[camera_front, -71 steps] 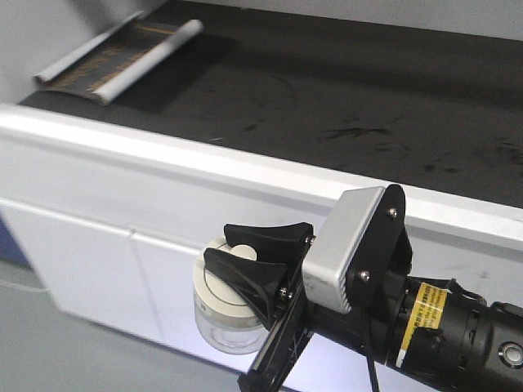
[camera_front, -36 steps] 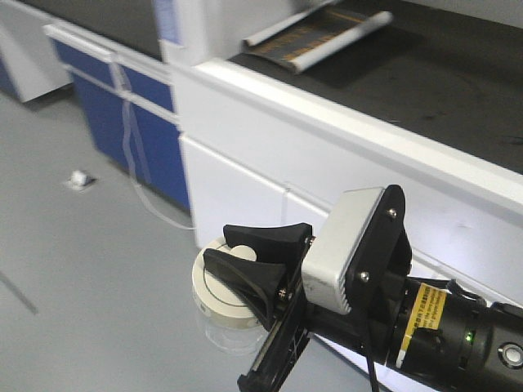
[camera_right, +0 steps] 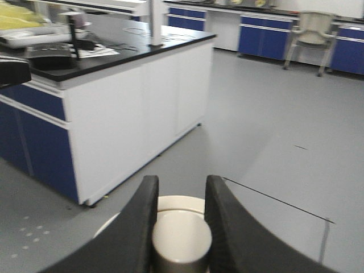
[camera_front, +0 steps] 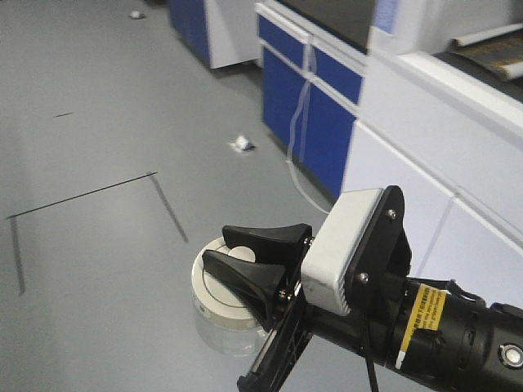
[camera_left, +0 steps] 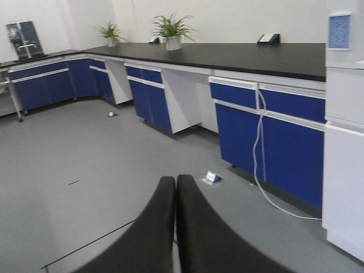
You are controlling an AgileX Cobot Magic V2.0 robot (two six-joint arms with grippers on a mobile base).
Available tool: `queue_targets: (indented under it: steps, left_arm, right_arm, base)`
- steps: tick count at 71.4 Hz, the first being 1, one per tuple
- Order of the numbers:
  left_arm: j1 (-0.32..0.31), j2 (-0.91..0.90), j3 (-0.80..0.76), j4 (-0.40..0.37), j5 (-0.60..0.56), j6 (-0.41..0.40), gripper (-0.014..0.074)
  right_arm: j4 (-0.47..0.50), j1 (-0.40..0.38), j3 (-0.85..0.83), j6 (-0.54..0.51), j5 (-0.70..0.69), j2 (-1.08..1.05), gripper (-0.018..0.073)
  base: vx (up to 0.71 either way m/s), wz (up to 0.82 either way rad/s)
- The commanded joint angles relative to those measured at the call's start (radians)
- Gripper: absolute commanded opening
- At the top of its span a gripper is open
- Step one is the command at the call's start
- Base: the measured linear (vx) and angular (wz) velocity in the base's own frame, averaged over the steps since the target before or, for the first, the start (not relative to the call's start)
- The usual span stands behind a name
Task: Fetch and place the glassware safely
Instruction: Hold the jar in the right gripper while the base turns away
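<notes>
The glassware (camera_front: 214, 287) is a small clear jar with a cream-white round lid, hanging above the grey floor in the front view. My right gripper (camera_front: 219, 246) is shut on the lid's centre knob. In the right wrist view the black fingers (camera_right: 142, 216) press both sides of the knob (camera_right: 181, 236), with the lid rim (camera_right: 179, 202) showing behind it. The glass body (camera_front: 219, 331) shows below the lid only in the front view. My left gripper (camera_left: 176, 178) is shut with nothing between its fingers, far from the jar.
Blue cabinets (camera_front: 315, 90) and a white bench front (camera_front: 425, 163) stand to the right, with a pale cable (camera_front: 296, 147) hanging down. A small metal socket stands on the floor. A white island bench (camera_right: 131, 102) is at the left in the right wrist view.
The front view has swung away from the black-topped bench toward the open floor and blue cabinets. The jar stays held the same way in my right gripper.
</notes>
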Motion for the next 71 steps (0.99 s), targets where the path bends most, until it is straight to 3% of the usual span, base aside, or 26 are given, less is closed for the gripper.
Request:
queue_targets:
  steps: [1, 34, 71]
  left_arm:
    - [-0.004, 0.012, -0.026, -0.009, -0.065, 0.000, -0.0007]
    - [-0.004, 0.012, -0.026, -0.009, -0.065, 0.000, -0.0007]
    - [-0.004, 0.012, -0.026, -0.009, -0.065, 0.000, -0.0007]
  right_arm:
    - [0.008, 0.002, -0.035, -0.004, -0.101, -0.029, -0.0003]
    - [0.008, 0.002, -0.035, -0.004, -0.101, -0.029, -0.0003]
    - [0.008, 0.002, -0.035, -0.004, -0.101, -0.029, -0.0003]
  base:
    - [-0.14, 0.63]
    - [-0.05, 0.48]
    - [0.14, 0.29]
